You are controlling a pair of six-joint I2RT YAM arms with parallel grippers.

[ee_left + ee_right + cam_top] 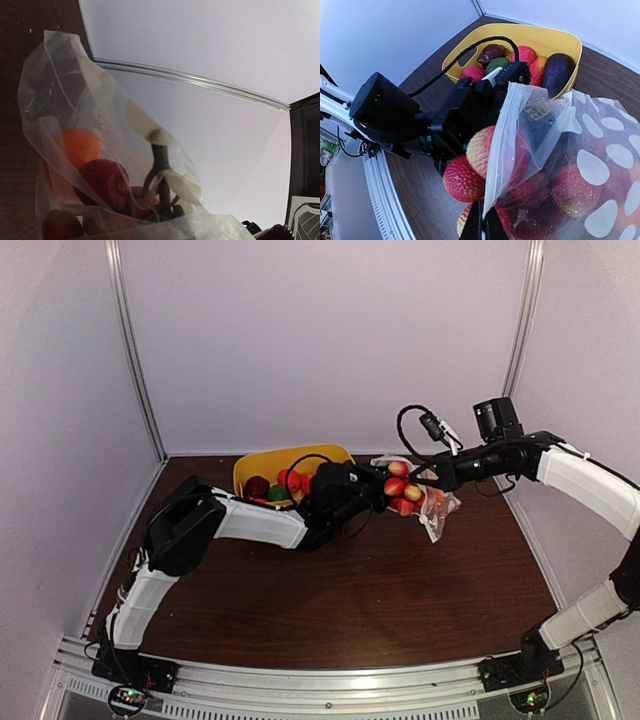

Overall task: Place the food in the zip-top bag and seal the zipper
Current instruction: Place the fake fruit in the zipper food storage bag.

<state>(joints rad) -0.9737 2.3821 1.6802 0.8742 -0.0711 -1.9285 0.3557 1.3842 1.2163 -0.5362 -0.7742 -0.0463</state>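
My right gripper is shut on the mouth edge of the polka-dot zip-top bag and holds it up off the table. In the right wrist view its fingers pinch the bag by the zipper strip, and the mouth is open. My left gripper holds a bunch of red fruits at the mouth. The bunch is partly inside. The left wrist view shows the bag, an orange piece in it, a red fruit and the dark stem. My own left fingers are hidden there.
The yellow tub stands behind the left arm at the back of the table and holds several food pieces. In the right wrist view the tub holds a dark purple piece with red and green ones. The back wall is close.
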